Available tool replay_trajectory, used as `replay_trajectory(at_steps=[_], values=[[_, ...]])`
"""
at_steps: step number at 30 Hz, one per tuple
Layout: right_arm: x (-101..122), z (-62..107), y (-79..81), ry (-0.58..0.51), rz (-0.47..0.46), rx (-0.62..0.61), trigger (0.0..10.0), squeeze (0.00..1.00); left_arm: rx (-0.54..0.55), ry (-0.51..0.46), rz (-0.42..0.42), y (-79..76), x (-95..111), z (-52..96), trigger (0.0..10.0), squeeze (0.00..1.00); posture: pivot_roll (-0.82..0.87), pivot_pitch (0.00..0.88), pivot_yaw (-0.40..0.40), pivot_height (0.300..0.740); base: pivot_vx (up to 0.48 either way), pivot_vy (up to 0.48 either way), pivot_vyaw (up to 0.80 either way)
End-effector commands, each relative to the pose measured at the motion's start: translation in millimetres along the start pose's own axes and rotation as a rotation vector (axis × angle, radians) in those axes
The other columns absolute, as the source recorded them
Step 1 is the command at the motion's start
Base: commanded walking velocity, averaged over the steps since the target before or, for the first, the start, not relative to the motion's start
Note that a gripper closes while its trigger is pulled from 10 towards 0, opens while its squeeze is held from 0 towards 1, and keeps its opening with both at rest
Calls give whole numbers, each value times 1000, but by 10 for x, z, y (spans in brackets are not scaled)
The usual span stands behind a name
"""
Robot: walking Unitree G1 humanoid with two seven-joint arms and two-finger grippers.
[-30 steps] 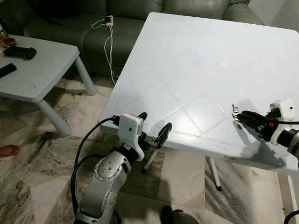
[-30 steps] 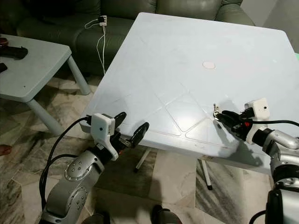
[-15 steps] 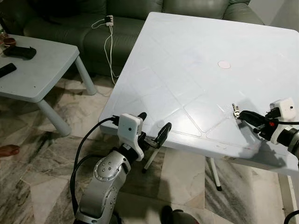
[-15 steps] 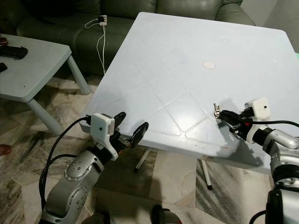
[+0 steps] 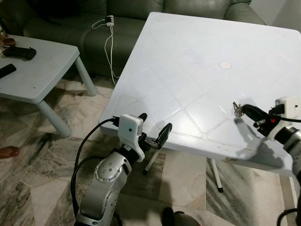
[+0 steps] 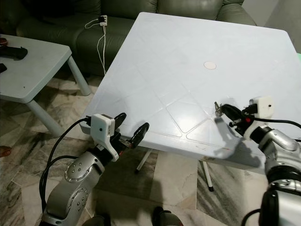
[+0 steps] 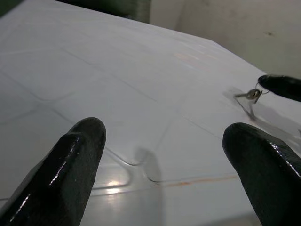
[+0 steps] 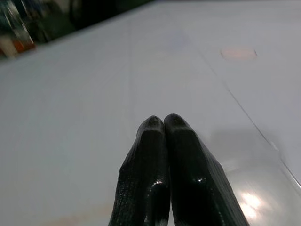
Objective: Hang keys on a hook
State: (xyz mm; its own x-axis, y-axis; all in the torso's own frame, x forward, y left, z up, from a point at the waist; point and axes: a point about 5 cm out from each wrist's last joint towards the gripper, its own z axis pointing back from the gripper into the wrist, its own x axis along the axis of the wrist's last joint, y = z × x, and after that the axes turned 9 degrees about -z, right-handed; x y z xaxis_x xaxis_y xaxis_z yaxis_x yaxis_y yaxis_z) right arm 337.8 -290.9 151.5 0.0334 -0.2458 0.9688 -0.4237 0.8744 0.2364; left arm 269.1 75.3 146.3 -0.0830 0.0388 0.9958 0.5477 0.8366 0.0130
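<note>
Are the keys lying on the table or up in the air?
Up in the air. The keys dangle from the right gripper's shut fingers, casting a shadow on the white table.

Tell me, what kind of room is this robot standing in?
Most likely a home living room: a dark green sofa along the back, a white plastic table, a low side table with a remote on it, and a marble-patterned floor.

We're in a home living room: dark green sofa (image 5: 141, 12) along the back, marble-pattern floor tiles (image 5: 70, 122). White plastic worktop (image 5: 197, 61) in front of us, low side table (image 5: 37, 70) holding remotes (image 5: 19, 52), and a charger cable (image 5: 111, 44) trailing off the sofa.
</note>
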Motion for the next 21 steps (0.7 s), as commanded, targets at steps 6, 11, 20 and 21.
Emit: replay_trajectory(at_steps=[6, 11, 20, 21], values=[[78, -91, 120, -140, -32, 13, 10000, 0, 34, -1, 5, 66, -2, -22, 10000, 0, -28, 204, -55, 740, 0, 0, 0], [106, -159, 232, -200, -57, 34, 10000, 0, 57, -4, 7, 116, 8, -19, 10000, 0, -30, 209, -52, 740, 0, 0, 0], [162, -184, 287, -226, -59, 30, 10000, 0, 83, -5, 8, 165, 6, -17, 10000, 0, -29, 211, -55, 740, 0, 0, 0], [171, -182, 288, -229, -53, 25, 10000, 0, 86, -4, 6, 169, 5, -16, 10000, 0, -29, 211, -55, 740, 0, 0, 0]])
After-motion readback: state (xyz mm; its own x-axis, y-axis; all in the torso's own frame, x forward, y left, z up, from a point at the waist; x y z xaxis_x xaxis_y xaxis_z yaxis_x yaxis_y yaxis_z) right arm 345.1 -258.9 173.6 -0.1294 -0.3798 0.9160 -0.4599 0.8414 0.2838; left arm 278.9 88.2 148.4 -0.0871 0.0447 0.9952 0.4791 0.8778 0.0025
